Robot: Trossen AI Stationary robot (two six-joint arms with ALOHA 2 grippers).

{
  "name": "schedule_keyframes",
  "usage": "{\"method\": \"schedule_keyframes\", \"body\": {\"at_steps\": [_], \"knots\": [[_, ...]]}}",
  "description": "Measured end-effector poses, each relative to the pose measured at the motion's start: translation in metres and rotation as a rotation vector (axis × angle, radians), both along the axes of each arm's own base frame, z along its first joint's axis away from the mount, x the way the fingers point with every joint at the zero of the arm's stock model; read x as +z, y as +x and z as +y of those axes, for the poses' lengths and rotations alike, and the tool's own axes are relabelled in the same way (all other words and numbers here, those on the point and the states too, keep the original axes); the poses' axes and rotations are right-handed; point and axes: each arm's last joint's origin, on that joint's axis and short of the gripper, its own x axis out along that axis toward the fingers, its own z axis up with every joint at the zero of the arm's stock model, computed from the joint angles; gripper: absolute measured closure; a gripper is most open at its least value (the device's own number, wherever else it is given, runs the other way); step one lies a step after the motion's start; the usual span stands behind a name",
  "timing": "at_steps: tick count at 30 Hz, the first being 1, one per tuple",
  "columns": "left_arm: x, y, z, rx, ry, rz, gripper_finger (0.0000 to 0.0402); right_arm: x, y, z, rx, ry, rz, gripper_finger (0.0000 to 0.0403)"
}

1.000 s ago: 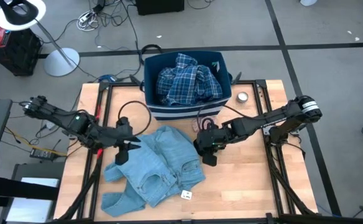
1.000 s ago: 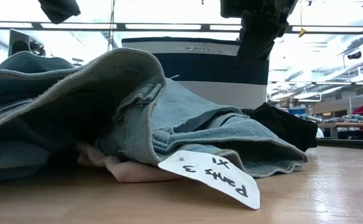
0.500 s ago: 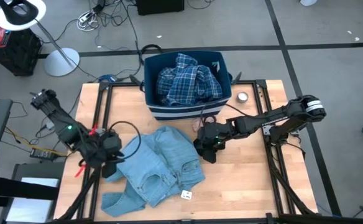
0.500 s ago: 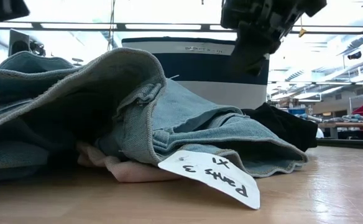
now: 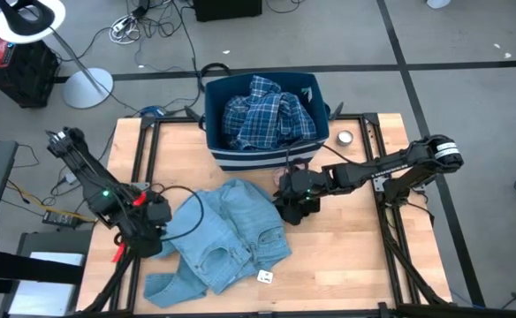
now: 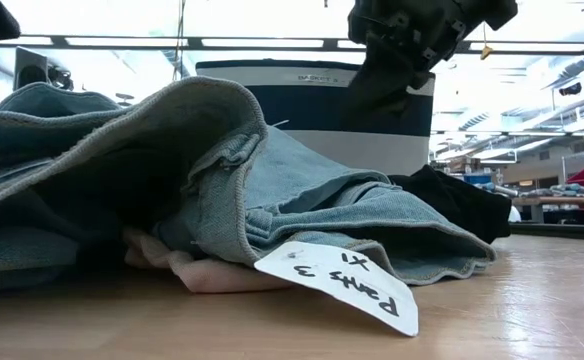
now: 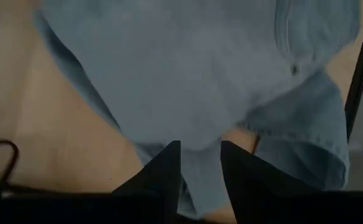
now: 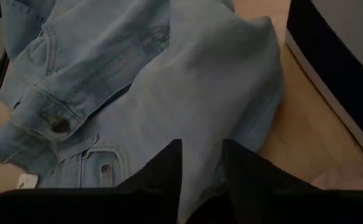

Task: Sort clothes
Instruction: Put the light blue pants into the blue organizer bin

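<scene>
Light blue denim clothes [image 5: 227,231] lie crumpled in a pile on the wooden table, with a pink piece [image 6: 187,270] showing under them. A plaid shirt [image 5: 267,113] fills the navy bin [image 5: 258,161] at the far edge. A black garment [image 6: 457,205] lies on the table to the right of the denim. My left gripper [image 5: 152,234] is open and points down over the pile's left edge [image 7: 188,93]. My right gripper [image 5: 286,210] is open above the pile's right edge [image 8: 200,81]. Neither gripper touches the cloth.
A paper tag [image 6: 342,285] reading "Pants 3 x1" lies at the pile's near side. A roll of tape [image 5: 345,138] sits right of the bin. Black frame rails [image 5: 143,150] run along both table sides. Bare wood [image 5: 346,256] lies to the right and near.
My left gripper has swung from over the denim toward the table's left and near edges and tipped to point more steeply down. My right gripper has shifted a little toward the far edge and tipped. The clothes have not moved.
</scene>
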Motion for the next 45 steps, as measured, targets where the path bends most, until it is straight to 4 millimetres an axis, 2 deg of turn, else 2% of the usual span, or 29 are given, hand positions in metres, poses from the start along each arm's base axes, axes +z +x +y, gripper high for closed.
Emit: {"method": "schedule_keyframes", "body": {"at_steps": [5, 11, 19, 26, 32, 45], "knots": [[-0.009, 0.006, -0.01, -0.026, -0.019, 0.098, 0.0282, 0.0, 0.001, -0.004, -0.022, 0.006, -0.004, 0.0239], [-0.021, 0.014, -0.02, -0.082, 0.055, 0.141, 0.0282, -0.001, 0.002, -0.004, -0.023, 0.006, -0.009, 0.0205], [-0.039, 0.025, -0.032, -0.124, 0.133, 0.219, 0.0282, -0.017, 0.012, -0.003, -0.017, 0.011, 0.021, 0.0198], [-0.041, 0.026, -0.033, -0.124, 0.137, 0.227, 0.0282, -0.021, 0.014, -0.002, -0.023, 0.026, 0.035, 0.0197], [-0.039, 0.027, -0.032, -0.115, 0.164, 0.184, 0.0282, -0.02, 0.014, -0.002, -0.022, 0.027, 0.019, 0.0199], [-0.036, 0.036, -0.029, -0.046, 0.353, -0.067, 0.0282, -0.02, 0.015, -0.002, -0.022, 0.027, 0.016, 0.0199]]}}
